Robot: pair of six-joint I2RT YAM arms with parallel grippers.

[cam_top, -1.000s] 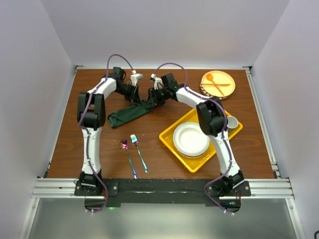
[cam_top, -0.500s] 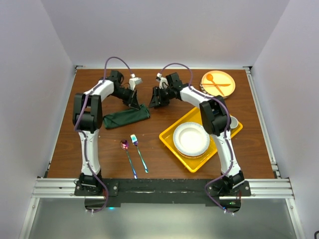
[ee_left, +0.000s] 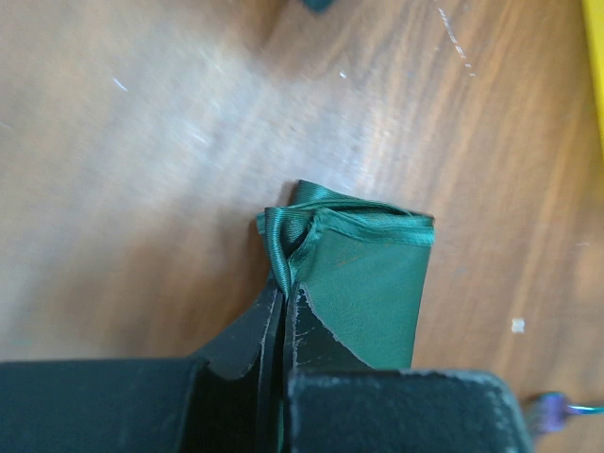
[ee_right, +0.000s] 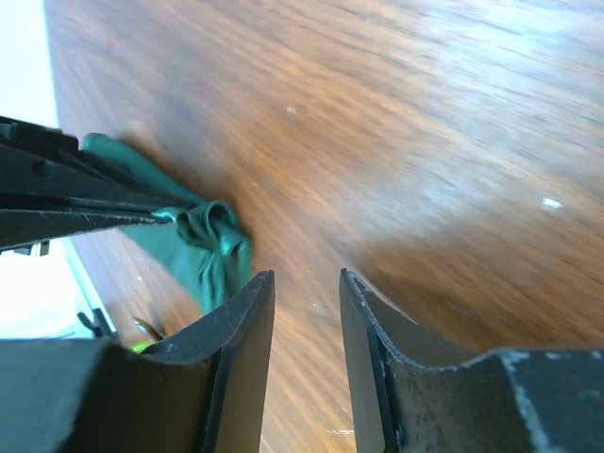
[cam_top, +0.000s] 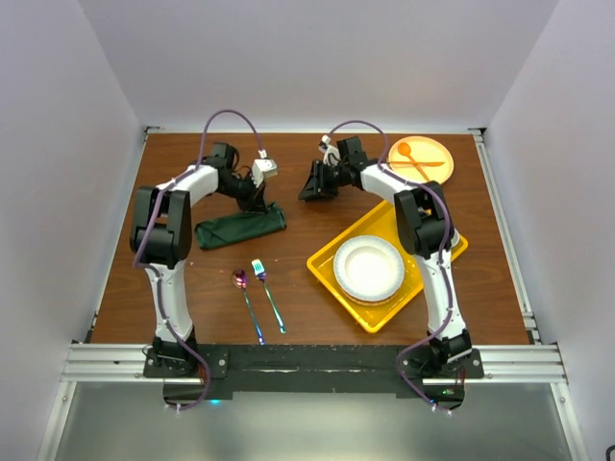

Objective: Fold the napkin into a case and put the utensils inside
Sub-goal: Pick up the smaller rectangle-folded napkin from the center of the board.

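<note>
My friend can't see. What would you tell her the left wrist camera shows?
The left gripper is pinched shut on one corner of the folded dark green napkin. The napkin lies on a brown wooden table, which fills most of the rest of the picture.

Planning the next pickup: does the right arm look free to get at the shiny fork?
Probably yes: the right pincer is open and empty, and only bare wood lies between it and the fork, left of the yellow tray.

Left claw (cam_top: pixel 261 200) on green napkin (cam_top: pixel 240 228).
</note>
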